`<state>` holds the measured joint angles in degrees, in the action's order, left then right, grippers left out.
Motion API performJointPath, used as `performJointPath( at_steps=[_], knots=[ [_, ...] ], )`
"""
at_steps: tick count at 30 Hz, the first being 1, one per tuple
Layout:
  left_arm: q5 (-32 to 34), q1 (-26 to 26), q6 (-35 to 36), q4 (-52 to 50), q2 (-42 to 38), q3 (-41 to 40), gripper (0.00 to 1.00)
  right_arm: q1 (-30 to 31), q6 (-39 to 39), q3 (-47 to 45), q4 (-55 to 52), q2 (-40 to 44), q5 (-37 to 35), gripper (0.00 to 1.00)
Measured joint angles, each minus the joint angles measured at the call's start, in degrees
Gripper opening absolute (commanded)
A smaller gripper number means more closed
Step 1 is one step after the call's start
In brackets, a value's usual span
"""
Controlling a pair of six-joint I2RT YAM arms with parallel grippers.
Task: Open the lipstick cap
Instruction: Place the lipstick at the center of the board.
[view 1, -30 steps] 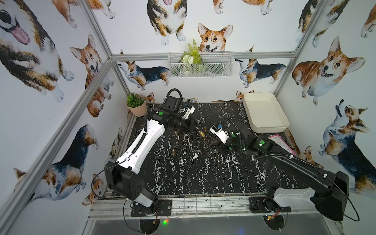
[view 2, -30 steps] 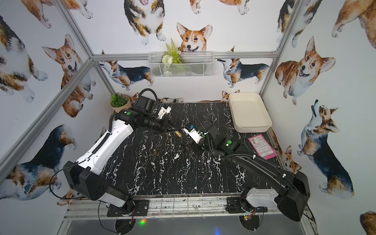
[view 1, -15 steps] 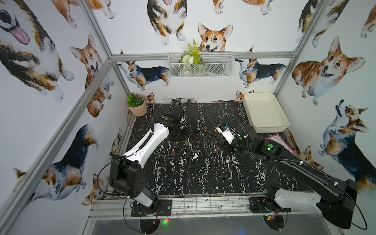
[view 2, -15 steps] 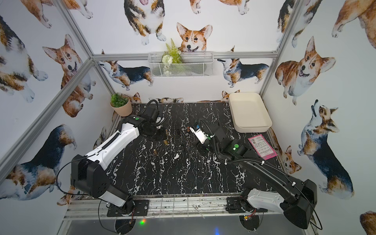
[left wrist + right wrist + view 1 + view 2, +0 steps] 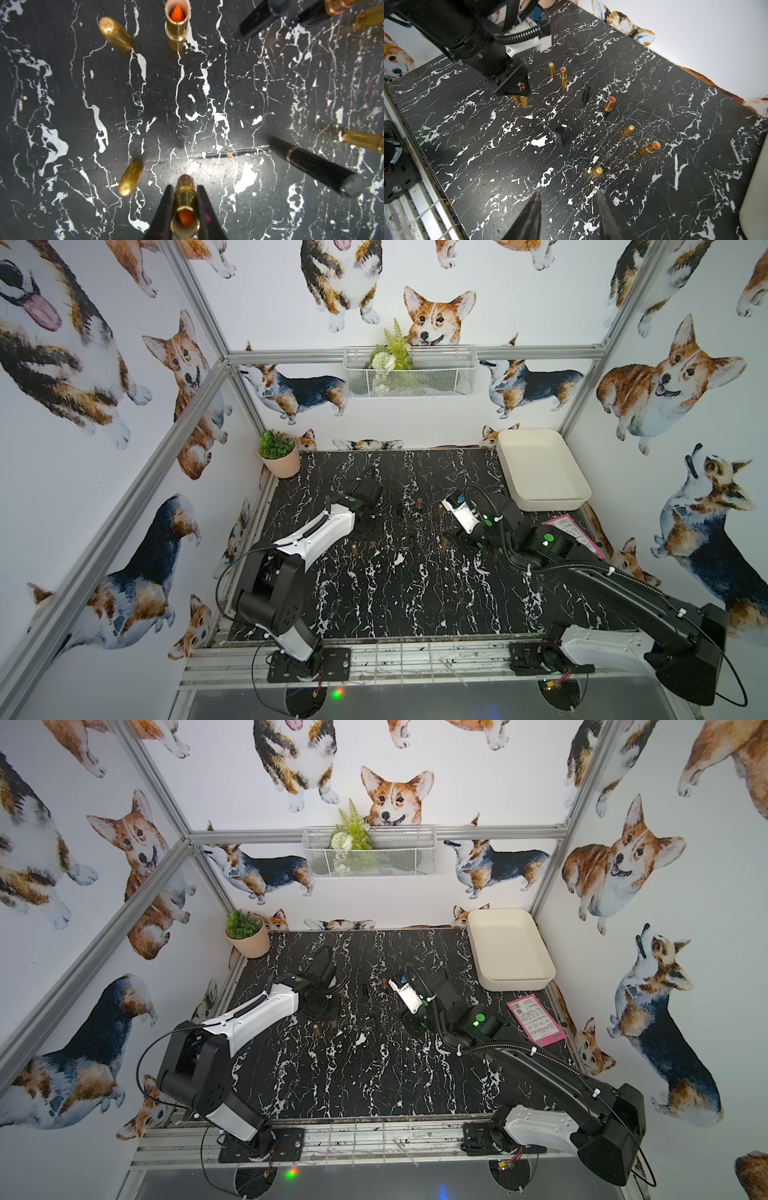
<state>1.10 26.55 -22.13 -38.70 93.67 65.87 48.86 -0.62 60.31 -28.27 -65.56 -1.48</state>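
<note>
Uncapped gold metal lipstick tube, orange stick exposed, appears to stand on the black white-veined marble tabletop, clenched by the left gripper, which should release slowly and lift straight to avoid toppling it onto the bullet-shaped gold cap nearby, while the right gripper hangs released, empty.

A black marble-patterned surface with white veins fills the floor of the cell. At its far right corner sits a cream rectangular plastic tray, and just in front of that tray a pink printed paper slip lies flat. In the far left corner stands a small green plant in a terracotta-coloured pot. A white wire mesh basket hangs on the back wall, holding a green fern sprig. Corgi-print wallpaper covers the walls behind a silver aluminium frame.
</note>
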Motion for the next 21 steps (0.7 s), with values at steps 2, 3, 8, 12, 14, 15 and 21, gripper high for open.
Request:
performJointPath(
  at_steps=[2, 3, 8, 12, 14, 15, 21],
  knots=[
    [0.3, 0.0, -0.3, 1.4, 0.5, -0.7, 0.15, 0.0, 0.0, 0.0, 0.0, 0.0, -0.2, 0.46],
    [0.7, 0.1, -0.6, 2.3, 0.6, -1.3, 0.15, 0.0, -0.1, -0.1, 0.0, 0.0, -0.2, 0.46],
    [1.8, 0.5, -1.2, 5.8, 0.5, -4.2, 0.16, 0.0, -0.8, -0.7, -0.2, 0.0, -0.2, 0.46],
    [2.5, 0.7, -1.9, 8.3, 0.5, -6.1, 0.16, 0.0, -0.8, -0.7, -0.3, -0.2, -0.2, 0.46],
    [2.7, 0.9, -2.1, 9.4, 0.8, -6.3, 0.16, 0.0, -0.8, -0.7, -0.3, -0.2, -0.2, 0.46],
    [2.7, 1.0, -2.2, 9.7, 0.9, -6.4, 0.16, 0.0, -0.8, -0.7, -0.3, -0.3, -0.3, 0.46],
    [4.2, 1.6, -2.5, 11.7, 1.6, -6.7, 0.17, 0.0, -0.8, -0.7, -0.3, -0.3, -0.6, 0.46]
  ],
)
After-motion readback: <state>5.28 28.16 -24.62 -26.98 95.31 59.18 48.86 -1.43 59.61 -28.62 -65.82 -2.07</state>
